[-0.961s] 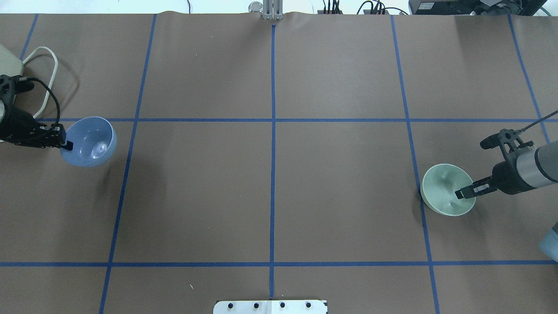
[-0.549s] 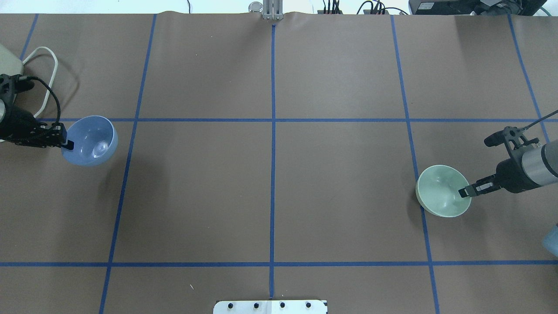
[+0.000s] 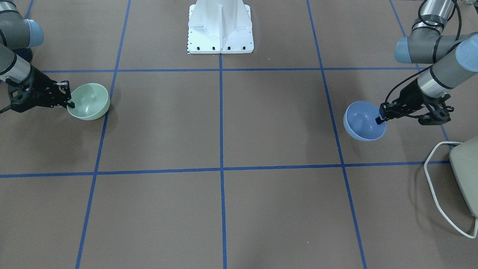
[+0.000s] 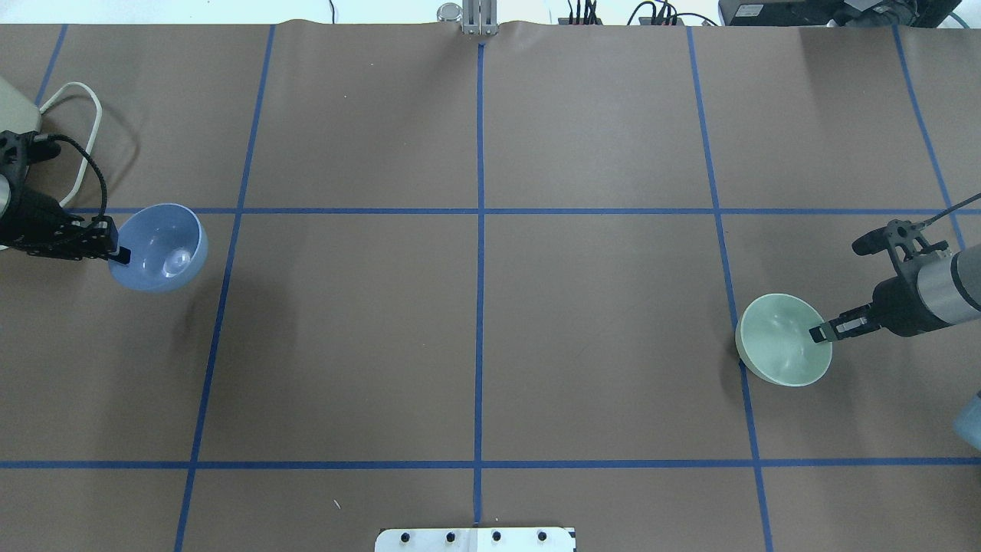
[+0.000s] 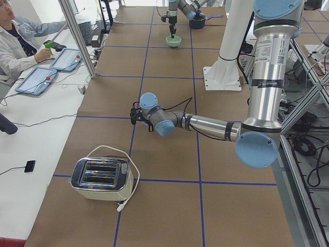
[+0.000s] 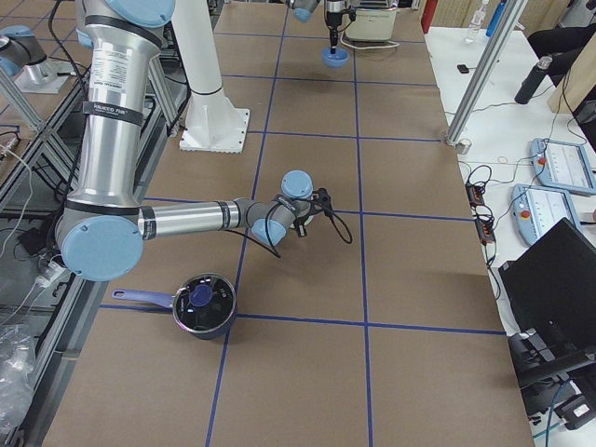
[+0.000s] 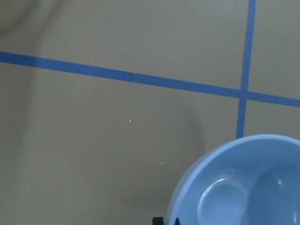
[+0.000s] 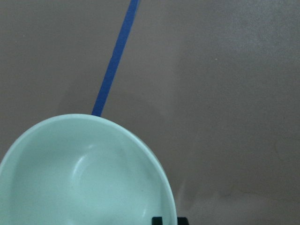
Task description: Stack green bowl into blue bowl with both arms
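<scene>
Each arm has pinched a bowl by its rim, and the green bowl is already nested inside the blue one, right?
Not nested yet. The overhead view shows the green bowl and the blue bowl far apart, at opposite ends of the table. The rest holds only in part: the right end effector is still closing on the green bowl's rim, the left end effector pinches the blue bowl's.

I see the pale green bowl point(image 4: 782, 340) with its rim between the right gripper's still-closing fingers, the blue bowl pinched at its rim by the left gripper point(image 4: 119, 254); both open upward, well apart.
</scene>
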